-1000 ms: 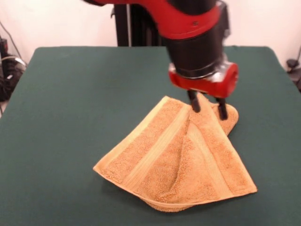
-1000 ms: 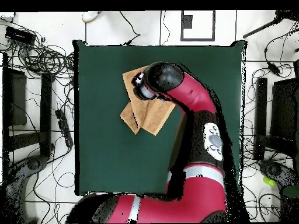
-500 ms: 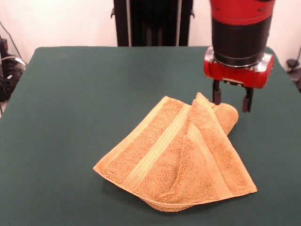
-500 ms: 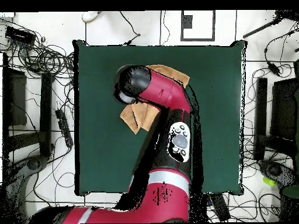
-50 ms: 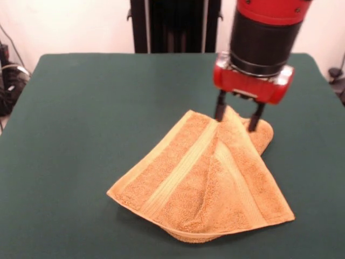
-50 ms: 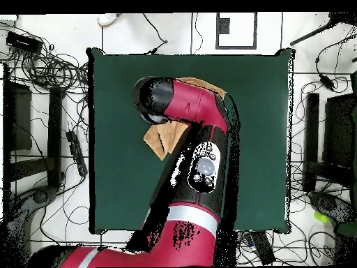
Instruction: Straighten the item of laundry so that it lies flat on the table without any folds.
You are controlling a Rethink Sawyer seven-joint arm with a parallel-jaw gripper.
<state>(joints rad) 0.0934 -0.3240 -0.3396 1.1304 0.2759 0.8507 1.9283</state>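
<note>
The item of laundry, an orange-tan towel (image 5: 205, 178), lies folded over itself on the dark green table (image 5: 91, 108), right of centre and toward the near edge. Paler bands cross it, and one flap is doubled over diagonally. My gripper (image 5: 235, 121) hangs open at the towel's far corner; its two black fingers (image 5: 219, 110) straddle the raised fold there, with the tips well above the cloth. In the overhead view the red arm (image 6: 199, 105) covers the gripper and much of the towel (image 6: 164, 138), of which only two parts show.
Tangled cables (image 6: 49, 66) and black equipment (image 6: 28, 139) lie on the floor around the table (image 6: 258, 153). A cable bundle (image 5: 9, 81) sits off the table's left side in the front view.
The gripper had swung right, off the towel's far corner, and has now come back left over that corner, still open. The towel has kept its shape.
</note>
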